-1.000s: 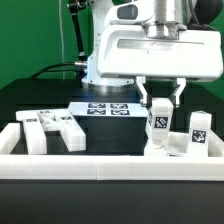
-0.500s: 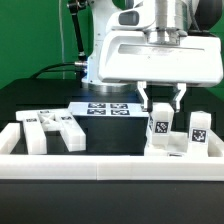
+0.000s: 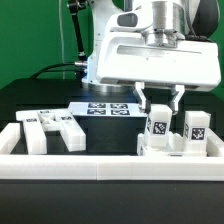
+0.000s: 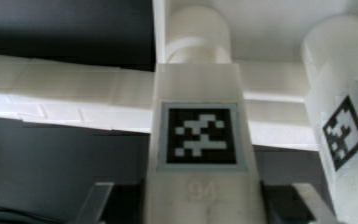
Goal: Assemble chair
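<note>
My gripper (image 3: pixel 161 103) is shut on an upright white chair leg with a square tag (image 3: pixel 158 126), its fingers (image 3: pixel 143 100) on either side of the leg's top. The leg stands among low white chair parts (image 3: pixel 160 148) at the exterior view's right. A second tagged upright piece (image 3: pixel 197 130) stands just beside it. In the wrist view the held leg (image 4: pixel 206 135) runs out from the gripper (image 4: pixel 206 205), with the second piece (image 4: pixel 345 110) alongside and a white slab (image 4: pixel 69 90) across behind. More loose chair pieces (image 3: pixel 55 130) lie at the exterior view's left.
The marker board (image 3: pixel 105 107) lies flat on the black table behind the parts. A long white border wall (image 3: pixel 100 165) runs along the front, with short side walls at both ends. The arm's white base (image 3: pixel 150 55) rises behind.
The gripper has come down a little with the leg in it. The other pieces at the right have shifted a little; those at the left have stayed where they were.
</note>
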Motion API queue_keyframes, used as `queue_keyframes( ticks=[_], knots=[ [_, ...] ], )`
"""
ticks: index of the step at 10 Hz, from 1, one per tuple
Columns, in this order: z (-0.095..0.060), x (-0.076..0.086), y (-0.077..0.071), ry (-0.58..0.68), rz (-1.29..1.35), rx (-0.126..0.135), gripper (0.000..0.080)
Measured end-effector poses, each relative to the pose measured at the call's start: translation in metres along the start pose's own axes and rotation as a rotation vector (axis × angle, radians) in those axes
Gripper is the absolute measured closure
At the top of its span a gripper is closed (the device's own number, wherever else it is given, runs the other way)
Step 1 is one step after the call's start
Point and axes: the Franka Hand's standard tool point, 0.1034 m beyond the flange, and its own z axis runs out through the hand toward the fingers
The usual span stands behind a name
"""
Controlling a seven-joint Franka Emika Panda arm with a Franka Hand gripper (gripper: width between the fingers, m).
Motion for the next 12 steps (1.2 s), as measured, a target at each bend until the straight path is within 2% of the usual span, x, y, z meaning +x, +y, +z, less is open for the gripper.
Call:
queue_keyframes(
  ticks=[1,2,3,6,8,10,11,12],
  knots=[
    [0.000,0.000,0.000,0.000,0.000,0.000,0.0402],
    [0.000,0.000,0.000,0.000,0.000,0.000,0.0251],
    [0.000,0.000,0.000,0.000,0.000,0.000,0.0181],
    [-0.002,0.002,-0.001,-0.012,0.000,0.006,0.0151],
    [-0.008,0.008,0.005,-0.012,-0.008,0.006,0.0150],
    [-0.018,0.016,0.012,-0.040,-0.004,0.015,0.0150],
    [-0.022,0.020,0.011,-0.089,0.001,0.034,0.0150],
    [-0.020,0.021,0.012,-0.073,-0.001,0.028,0.0150]
  ],
)
